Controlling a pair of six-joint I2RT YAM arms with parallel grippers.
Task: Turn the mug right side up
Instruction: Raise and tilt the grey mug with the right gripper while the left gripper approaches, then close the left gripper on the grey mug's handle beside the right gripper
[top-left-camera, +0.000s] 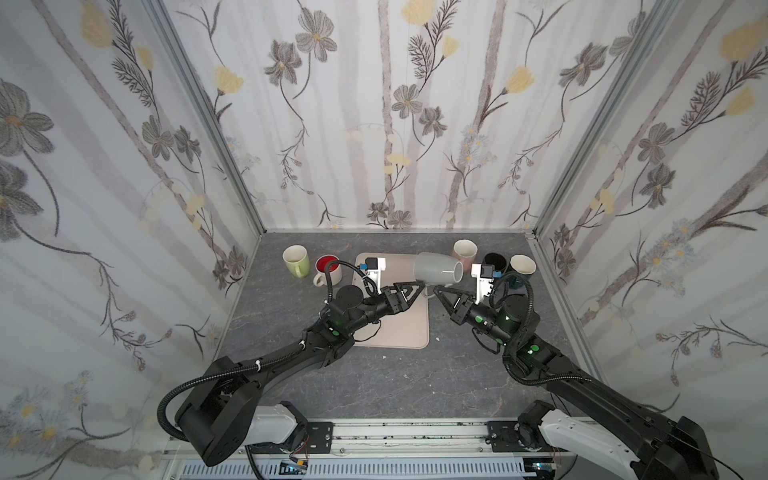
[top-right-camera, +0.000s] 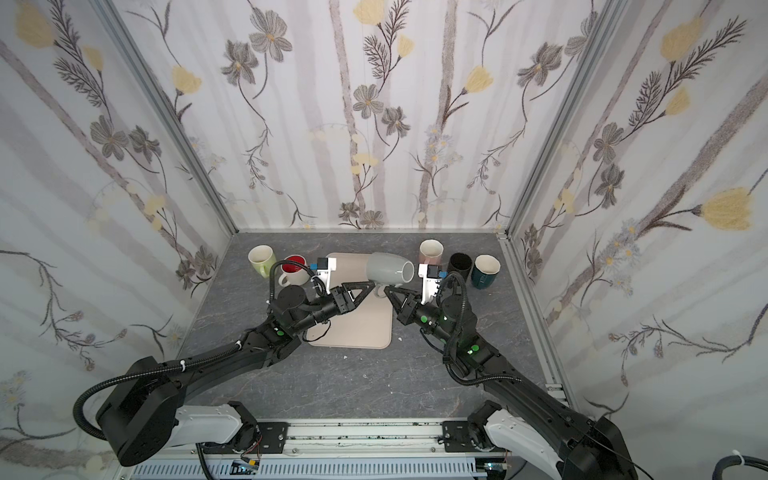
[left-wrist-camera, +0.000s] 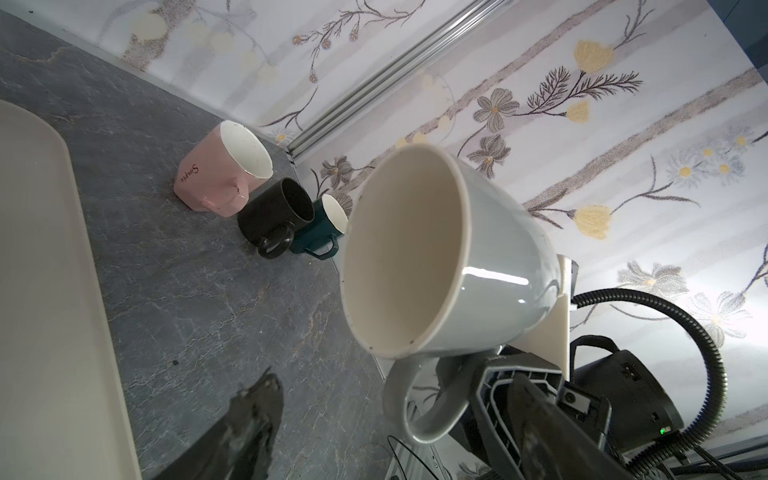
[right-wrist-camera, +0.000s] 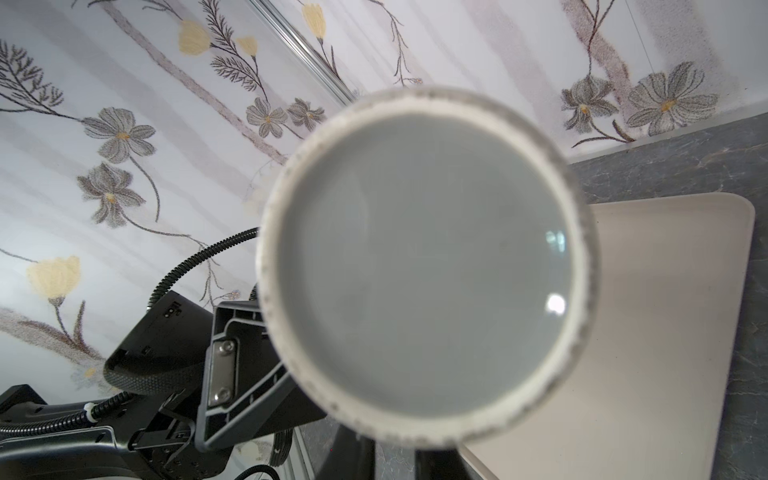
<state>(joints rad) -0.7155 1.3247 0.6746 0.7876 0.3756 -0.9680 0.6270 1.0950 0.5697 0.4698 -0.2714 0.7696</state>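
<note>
The grey mug (top-left-camera: 437, 268) (top-right-camera: 388, 270) hangs on its side above the far edge of the beige mat (top-left-camera: 407, 328), its mouth turned to the left. My right gripper (top-left-camera: 436, 293) (top-right-camera: 389, 293) is shut on the mug's handle (left-wrist-camera: 415, 409) from below. In the right wrist view the mug's base (right-wrist-camera: 424, 266) fills the middle and hides the handle. My left gripper (top-left-camera: 422, 286) (top-right-camera: 372, 286) (left-wrist-camera: 392, 386) stands open, its fingers (left-wrist-camera: 253, 415) either side of the handle and apart from it.
To the left of the mat stand a green mug (top-left-camera: 296, 259) and a white mug with a red inside (top-left-camera: 328, 268). A pink mug (top-left-camera: 464, 251), a black mug (top-left-camera: 494, 262) and a dark teal mug (top-left-camera: 521, 266) stand upright at the back right. Flowered walls enclose the table.
</note>
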